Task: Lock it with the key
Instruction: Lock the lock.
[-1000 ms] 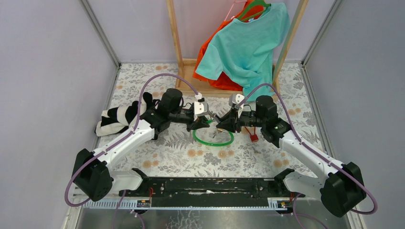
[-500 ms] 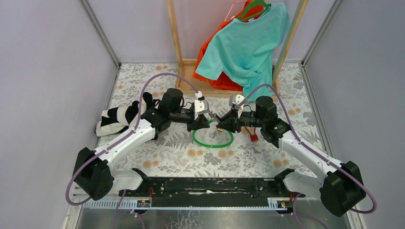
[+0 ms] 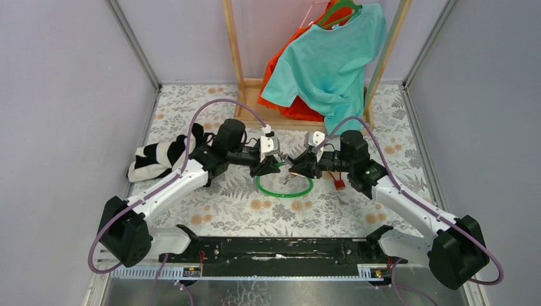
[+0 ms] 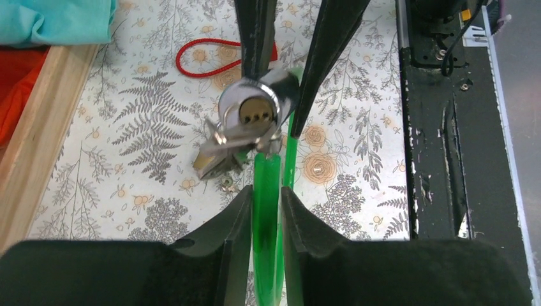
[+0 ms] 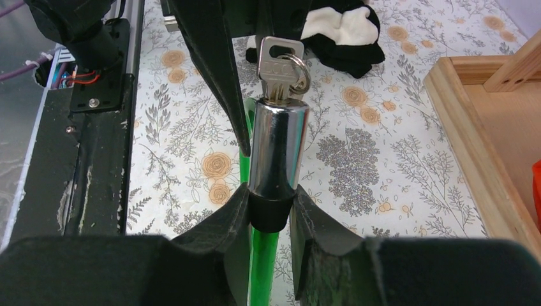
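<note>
**Both arms held the cable lock**

Since a second ago both end effectors have barely moved over the middle of the table (image 3: 210, 210), and the green loop has stayed in place with them.

The left end effector (image 4: 266, 191) is pinched narrow around the green cable (image 4: 266, 167), with the cable running straight up between its fingers. The right end effector (image 5: 270, 191) is clamped on the black collar at the bottom of the chrome lock cylinder (image 5: 278, 140), so the cylinder sticks out past its fingertips. The key (image 5: 279, 60) sits in the far end of that cylinder, with a key ring (image 5: 301, 71) through its head. From the left wrist you can see the cylinder's round face, with more keys dangling just below it.

From the top camera, the rest of the cable hangs as a loop above the table right under where the two arms meet. A red cord (image 4: 204, 54) lies near the right arm, and a black-and-white cloth (image 3: 159, 158) is bunched up by the left arm. A wooden rack (image 3: 233, 44) holding a teal shirt (image 3: 332, 57) stands at the back.
</note>
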`<move>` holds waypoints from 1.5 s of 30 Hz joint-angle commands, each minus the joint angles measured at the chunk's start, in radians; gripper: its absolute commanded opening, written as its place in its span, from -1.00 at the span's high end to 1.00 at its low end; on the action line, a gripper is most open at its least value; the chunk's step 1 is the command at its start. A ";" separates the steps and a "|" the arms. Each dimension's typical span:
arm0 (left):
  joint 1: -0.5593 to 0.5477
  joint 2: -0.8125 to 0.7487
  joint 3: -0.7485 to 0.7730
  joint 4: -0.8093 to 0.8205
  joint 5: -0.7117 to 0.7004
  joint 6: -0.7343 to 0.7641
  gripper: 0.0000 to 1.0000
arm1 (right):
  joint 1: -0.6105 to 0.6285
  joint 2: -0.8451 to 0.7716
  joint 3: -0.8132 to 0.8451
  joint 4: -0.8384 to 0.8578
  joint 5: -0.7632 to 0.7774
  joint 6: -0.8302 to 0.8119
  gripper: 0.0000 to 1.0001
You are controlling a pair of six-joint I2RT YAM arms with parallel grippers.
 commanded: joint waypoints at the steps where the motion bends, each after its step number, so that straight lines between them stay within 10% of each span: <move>1: -0.023 -0.033 0.015 0.017 0.059 0.077 0.31 | 0.024 -0.002 0.001 -0.077 0.019 -0.090 1.00; 13: -0.018 -0.087 0.111 -0.207 -0.067 0.304 -0.42 | 0.022 0.001 0.004 -0.111 -0.010 -0.137 1.00; 45: -0.038 0.064 0.389 -0.412 0.060 0.239 0.10 | 0.021 0.005 0.003 -0.156 -0.036 -0.196 1.00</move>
